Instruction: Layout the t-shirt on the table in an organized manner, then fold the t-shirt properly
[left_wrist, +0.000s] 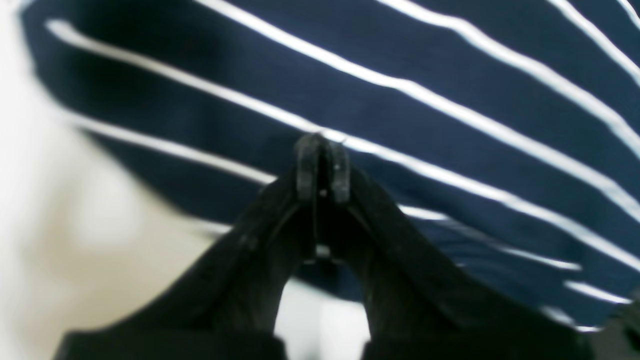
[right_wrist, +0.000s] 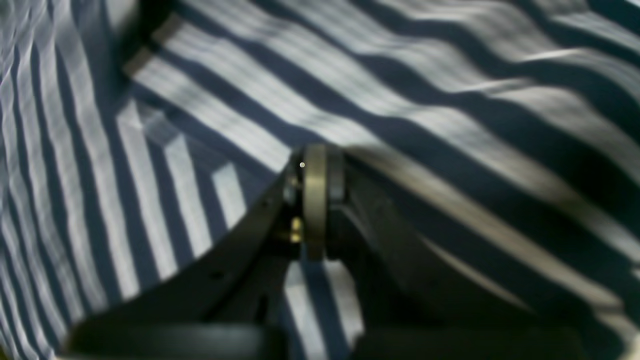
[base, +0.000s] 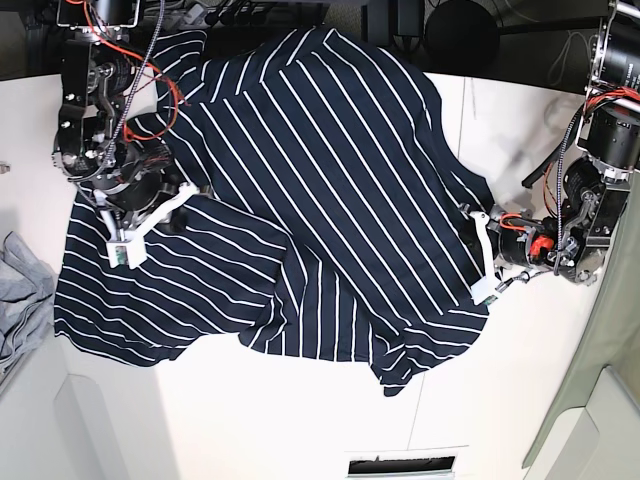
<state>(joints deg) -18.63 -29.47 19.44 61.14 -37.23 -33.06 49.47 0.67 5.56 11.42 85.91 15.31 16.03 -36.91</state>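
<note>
Left wrist view: no writing or label can be read. The left claw (left_wrist: 322, 167) has its jaws pressed together, the tips resting against the edge of the t-shirt (left_wrist: 400, 125); whether a fold of cloth is pinched between them cannot be told through the blur. White table (left_wrist: 75, 225) shows to the left of the cloth and below it.

Right wrist view: again nothing readable. The right claw (right_wrist: 315, 185) has its jaws fully together, tips raised above the t-shirt (right_wrist: 425, 125), which fills the whole picture; whether cloth is caught between them cannot be told.

Base view: no brand or text is legible. The t-shirt (base: 300, 180) lies spread but rumpled across the table (base: 250, 420), its long axis running from the upper middle of the picture toward the lower left, with a folded-over flap near the bottom centre. The right claw (base: 125, 245) is raised above the cloth at the picture's left; the left claw (base: 485, 280) touches the shirt's right edge. A grey cloth (base: 15, 290) lies at the left border, just beside the shirt.
</note>
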